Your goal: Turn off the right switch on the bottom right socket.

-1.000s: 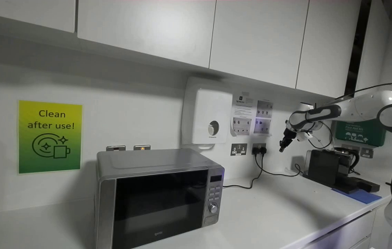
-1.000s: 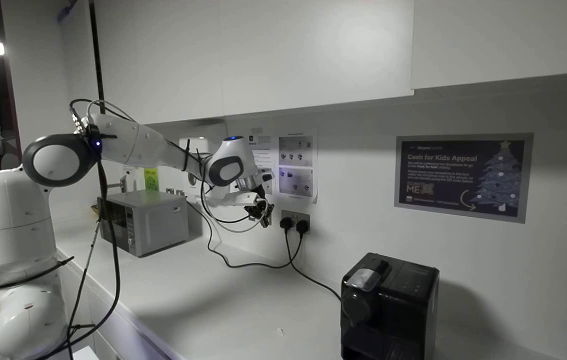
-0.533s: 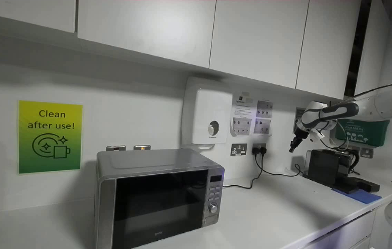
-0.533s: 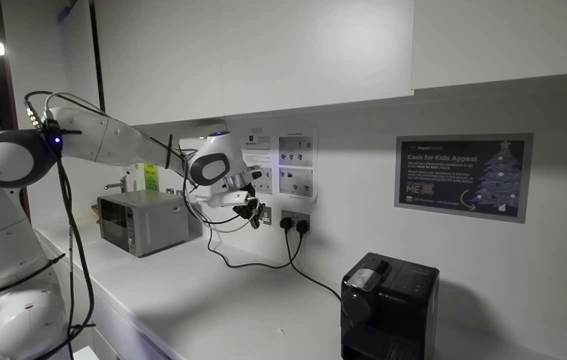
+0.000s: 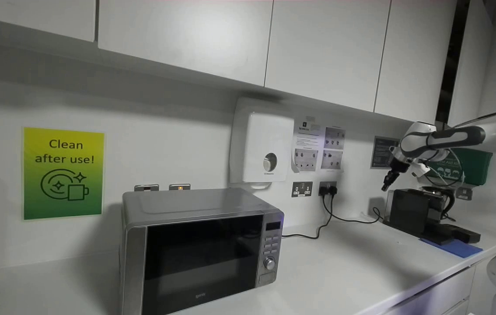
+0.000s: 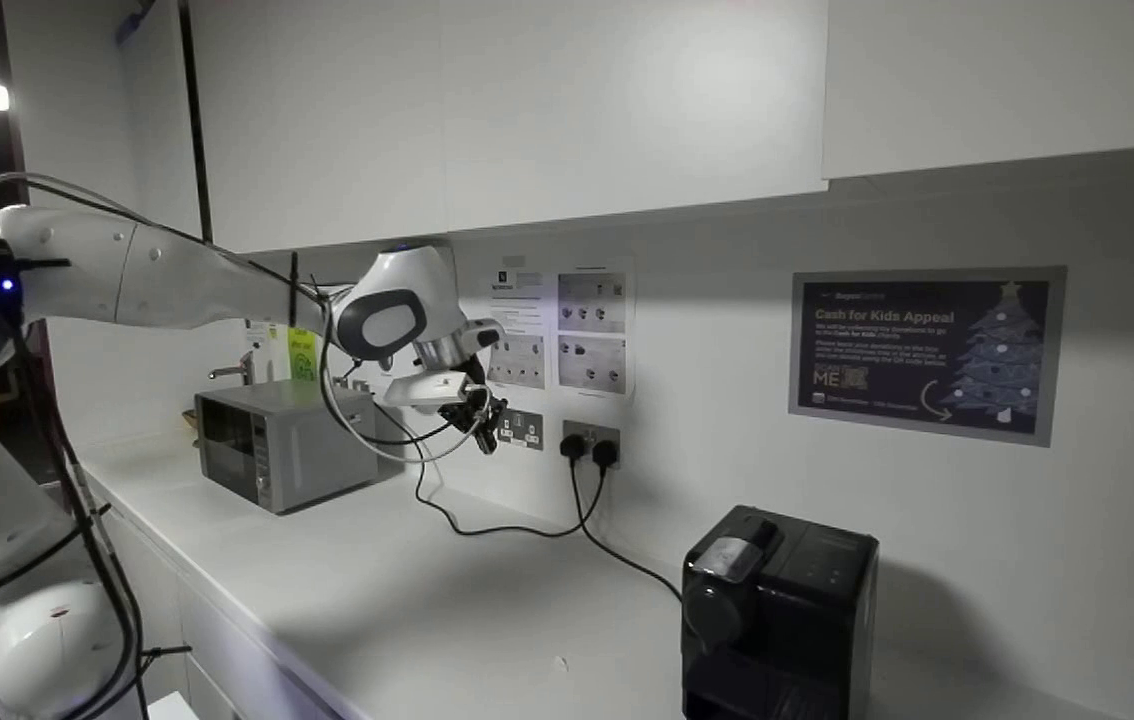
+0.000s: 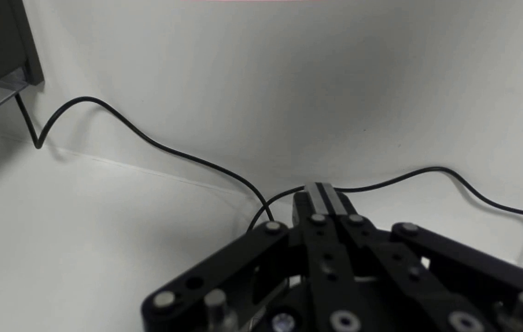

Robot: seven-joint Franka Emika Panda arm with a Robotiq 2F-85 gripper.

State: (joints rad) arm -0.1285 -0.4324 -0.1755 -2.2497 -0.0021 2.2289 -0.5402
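Two-plug socket [image 5: 328, 184]: in an exterior view, it is being shown just right of an unplugged double socket [image 5: 302, 189]; as a judgement, it is being taken for the task's own. Its right switch is not being resolved, being too small.
Gripper [image 5: 385, 188]: in that view, it is being moved away from both sockets and is by now being seen well apart from them.
Robot arm [image 6: 167, 275]: in an exterior view, it is being drawn back toward its base, so the unplugged double socket, blocked from sight a second ago, is being uncovered.
Black plugs [image 6: 572, 447]: there, both are being kept seated, untouched.
Fingertips [image 7: 334, 199]: in the wrist view, they are being held together, nothing being gripped.
Crossing leads [image 7: 265, 205]: beside the fingertips they are being seen; no switch is being shown.
Right switch: probably a withdrawal, not a press, is being made; whether it is off cannot be told.
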